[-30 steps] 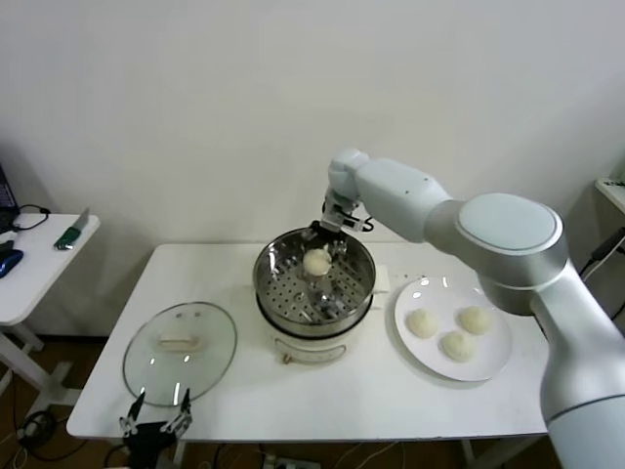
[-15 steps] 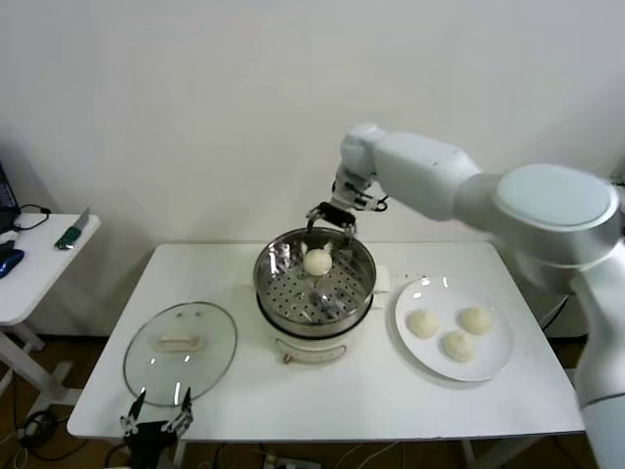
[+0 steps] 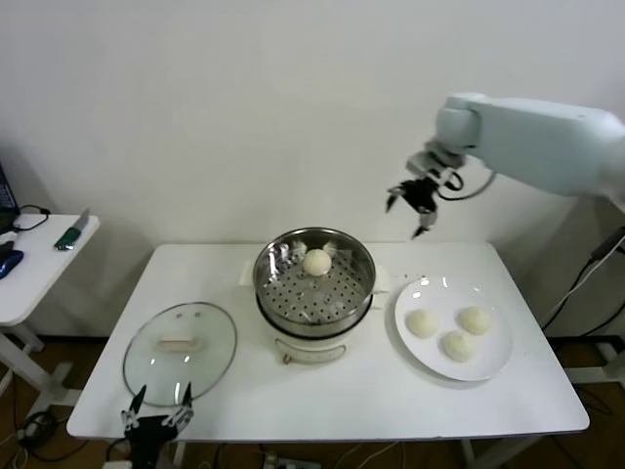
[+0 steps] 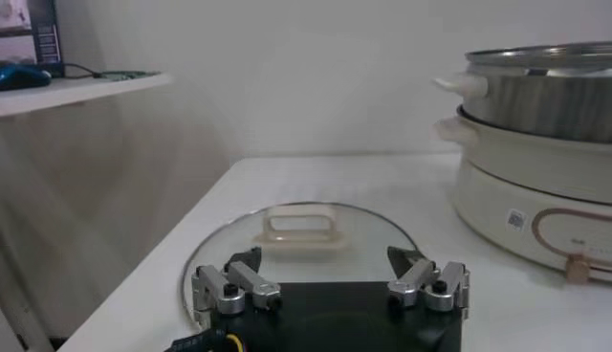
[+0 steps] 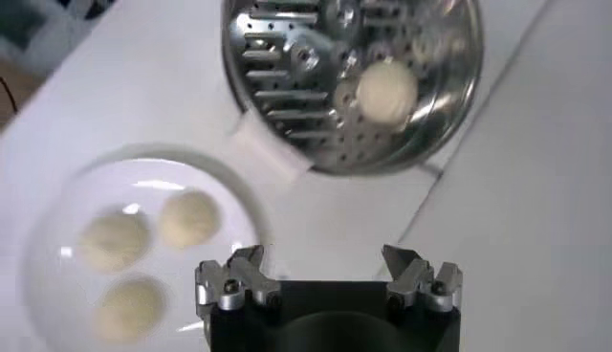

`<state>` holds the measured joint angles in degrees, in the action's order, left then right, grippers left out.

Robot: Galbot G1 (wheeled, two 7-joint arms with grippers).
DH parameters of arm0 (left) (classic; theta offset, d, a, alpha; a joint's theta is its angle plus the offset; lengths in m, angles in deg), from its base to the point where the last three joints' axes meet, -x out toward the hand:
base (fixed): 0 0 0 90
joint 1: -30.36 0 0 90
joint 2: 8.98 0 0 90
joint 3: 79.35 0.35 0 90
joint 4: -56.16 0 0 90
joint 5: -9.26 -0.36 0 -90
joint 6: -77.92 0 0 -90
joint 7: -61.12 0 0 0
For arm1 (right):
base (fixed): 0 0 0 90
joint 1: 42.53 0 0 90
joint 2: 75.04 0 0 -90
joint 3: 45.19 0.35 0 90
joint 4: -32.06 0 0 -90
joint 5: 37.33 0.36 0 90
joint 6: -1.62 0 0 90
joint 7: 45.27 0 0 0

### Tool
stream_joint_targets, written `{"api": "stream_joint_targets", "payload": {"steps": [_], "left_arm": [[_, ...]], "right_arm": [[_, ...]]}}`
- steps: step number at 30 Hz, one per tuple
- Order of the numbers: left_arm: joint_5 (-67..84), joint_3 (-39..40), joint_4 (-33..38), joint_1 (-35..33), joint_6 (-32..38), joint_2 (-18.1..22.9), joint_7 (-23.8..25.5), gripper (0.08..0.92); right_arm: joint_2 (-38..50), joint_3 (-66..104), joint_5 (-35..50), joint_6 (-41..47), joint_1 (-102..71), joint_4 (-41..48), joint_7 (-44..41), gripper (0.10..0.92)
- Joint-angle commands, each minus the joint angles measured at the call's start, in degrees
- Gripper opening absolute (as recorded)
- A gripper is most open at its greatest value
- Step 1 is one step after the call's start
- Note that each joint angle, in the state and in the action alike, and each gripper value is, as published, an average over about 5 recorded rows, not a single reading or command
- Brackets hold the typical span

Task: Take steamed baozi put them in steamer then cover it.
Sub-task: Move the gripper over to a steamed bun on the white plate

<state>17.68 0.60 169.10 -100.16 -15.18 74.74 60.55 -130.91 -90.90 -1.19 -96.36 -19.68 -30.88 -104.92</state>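
A: Looking down from the head camera, we see a white table with the steamer, a shiny perforated steel basket on a white electric pot base, at its middle toward the back edge. One steamed baozi sits inside on the perforated floor, toward the far side.

B: And the other buns?

A: We count three more baozi on a flat white plate near the table's right edge, apart from the steamer. The cover, a clear glass lid with a cream handle, lies flat near the front left corner.

B: Where are our grippers?

A: Our right gripper hangs high in the air above the table's back edge, between steamer and plate, fingers spread apart, holding nothing. Our left gripper waits low at the front left edge just beside the lid, fingers also apart and empty.
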Motion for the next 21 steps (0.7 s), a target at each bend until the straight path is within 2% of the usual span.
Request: {"api": "stream_joint_targets", "payload": {"steps": [1, 9, 21], "left_arm": [[-0.2, -0.1, -0.3, 0.6, 0.5, 0.0, 0.4, 0.823], [-0.2, -0.6, 0.0, 0.9, 1.1, -0.2, 1.0, 0.823], [-0.6, -0.8, -0.1, -0.5, 1.6, -0.1, 0.9, 0.823]], "right_arm": [[14.3, -4.8, 2.6, 16.9, 0.2, -13.3, 4.5, 0.823], [14.9, 0.7, -1.7, 19.7, -8.6, -10.7, 6.8, 0.823], [9.7, 10.0, -4.9, 20.6, -22.6, -5.3, 8.3, 0.823]]}}
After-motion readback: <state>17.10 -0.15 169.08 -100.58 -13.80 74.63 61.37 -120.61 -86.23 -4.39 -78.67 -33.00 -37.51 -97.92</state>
